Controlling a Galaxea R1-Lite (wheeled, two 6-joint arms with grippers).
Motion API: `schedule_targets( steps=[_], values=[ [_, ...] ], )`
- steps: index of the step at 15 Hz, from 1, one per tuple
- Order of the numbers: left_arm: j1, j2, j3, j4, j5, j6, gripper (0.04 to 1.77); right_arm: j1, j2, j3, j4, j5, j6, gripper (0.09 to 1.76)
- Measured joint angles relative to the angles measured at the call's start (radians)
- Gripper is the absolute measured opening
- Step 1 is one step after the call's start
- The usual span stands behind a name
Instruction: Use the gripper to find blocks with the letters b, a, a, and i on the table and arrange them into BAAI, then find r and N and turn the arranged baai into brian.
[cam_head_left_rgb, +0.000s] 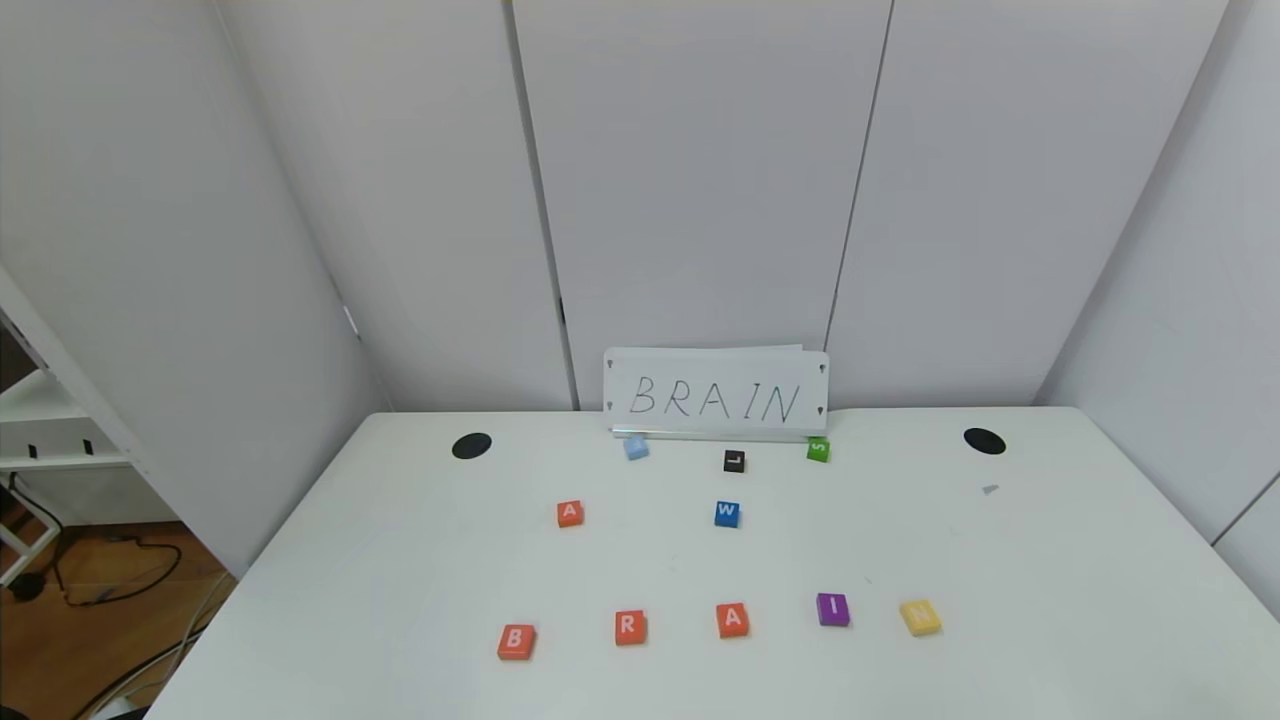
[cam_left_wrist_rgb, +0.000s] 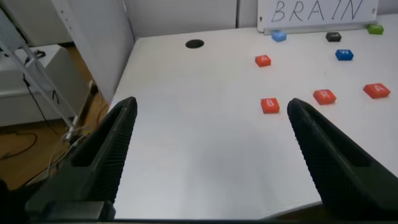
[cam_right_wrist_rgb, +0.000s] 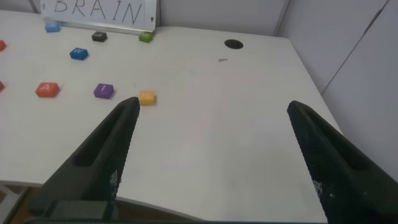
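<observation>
On the white table (cam_head_left_rgb: 400, 560) a front row reads B (cam_head_left_rgb: 516, 641), R (cam_head_left_rgb: 630, 627), A (cam_head_left_rgb: 732, 619), I (cam_head_left_rgb: 833, 609), N (cam_head_left_rgb: 920, 617). The second orange-red A (cam_head_left_rgb: 570, 513) lies apart, farther back on the left. Neither gripper shows in the head view. My left gripper (cam_left_wrist_rgb: 211, 118) is open and empty above the table's front left, with B (cam_left_wrist_rgb: 270, 105), R (cam_left_wrist_rgb: 324, 96) and A (cam_left_wrist_rgb: 376, 90) ahead of it. My right gripper (cam_right_wrist_rgb: 211, 118) is open and empty above the front right, with N (cam_right_wrist_rgb: 147, 97), I (cam_right_wrist_rgb: 104, 91) and A (cam_right_wrist_rgb: 47, 89) off to its side.
A sign reading BRAIN (cam_head_left_rgb: 715, 395) stands at the back edge. Before it lie a light blue tile (cam_head_left_rgb: 636, 448), a black L (cam_head_left_rgb: 734, 461), a green S (cam_head_left_rgb: 818, 449) and a blue W (cam_head_left_rgb: 727, 514). Two black holes (cam_head_left_rgb: 471, 445) (cam_head_left_rgb: 984, 441) flank them. Walls enclose the table.
</observation>
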Motion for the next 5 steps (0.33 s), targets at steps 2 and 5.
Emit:
schedule_targets(
  steps=[2, 5],
  values=[
    [-0.001, 0.0, 0.001, -0.003, 0.0, -0.018, 1.72, 0.001, 0.0, 0.001, -0.002, 0.001, 0.002, 1.71],
    [-0.001, 0.0, 0.002, -0.003, 0.004, -0.064, 1.72, 0.001, 0.0, 0.001, 0.0, 0.003, -0.002, 1.71]
  ],
)
